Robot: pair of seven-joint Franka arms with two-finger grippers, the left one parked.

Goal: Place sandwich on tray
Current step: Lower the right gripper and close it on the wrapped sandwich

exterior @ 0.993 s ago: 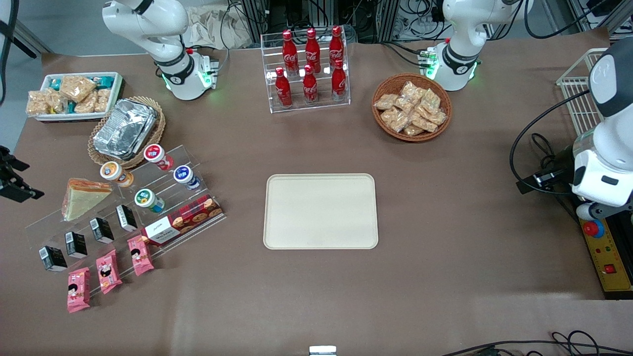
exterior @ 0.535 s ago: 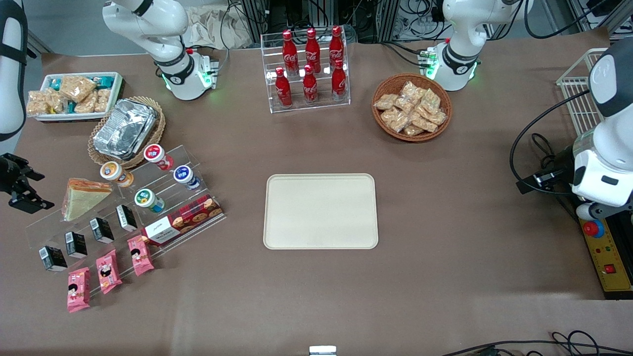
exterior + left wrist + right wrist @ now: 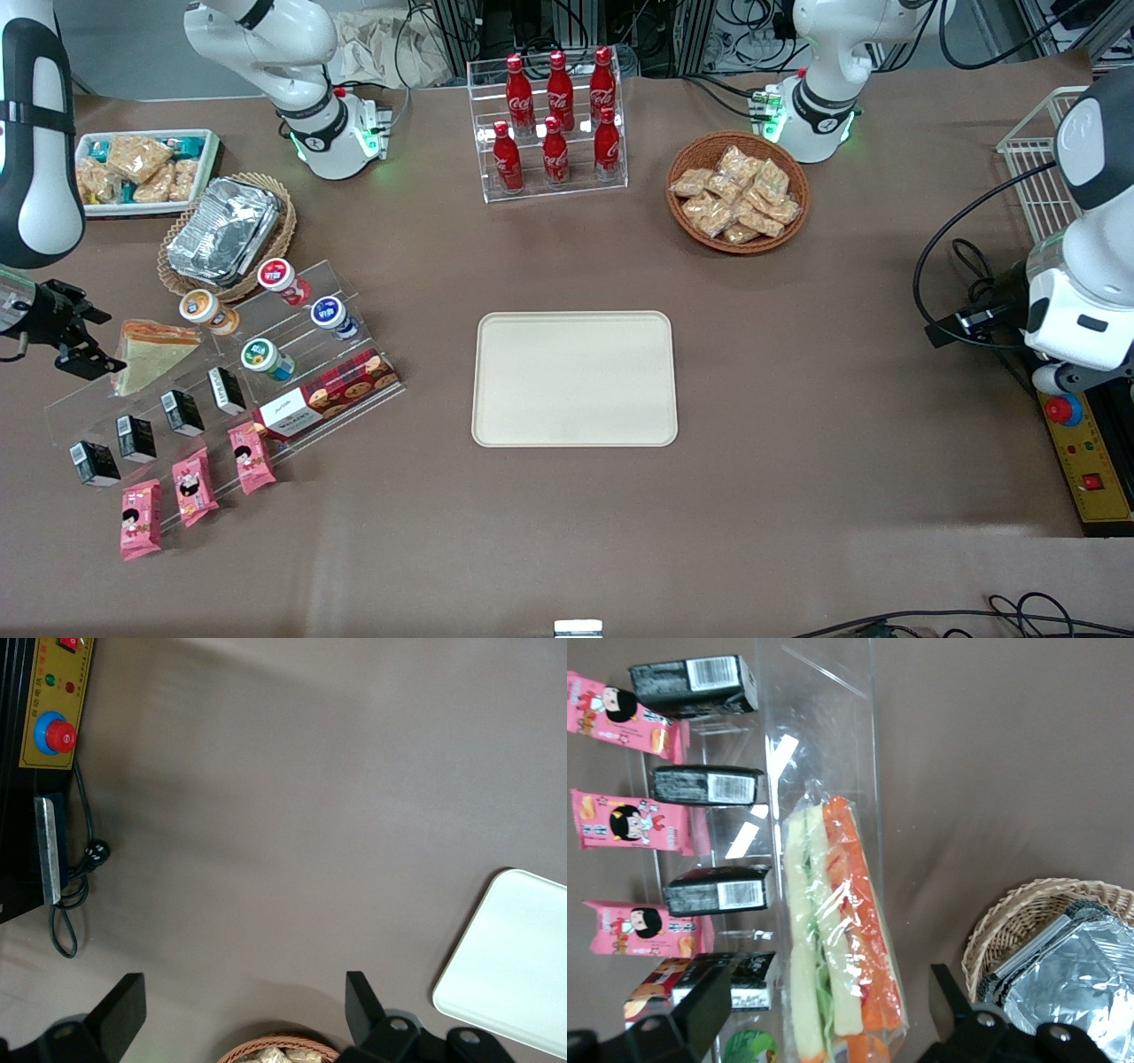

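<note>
The sandwich is a wrapped wedge with pale bread and an orange edge, lying on the top step of a clear acrylic riser toward the working arm's end of the table. In the right wrist view the sandwich shows its orange and green filling between my fingers. My gripper is open, well above the sandwich. The cream-beige tray lies flat at the table's middle, with nothing on it.
On the riser stand several small cups, black cartons, a red cookie box and pink snack packets. A wicker basket with foil trays and a white tub of snacks lie farther from the camera. A cola rack and snack basket stand farther off.
My gripper has moved in from the table's edge toward the sandwich, now well above it. The arm's upper link has come into view. Nothing else has moved.
</note>
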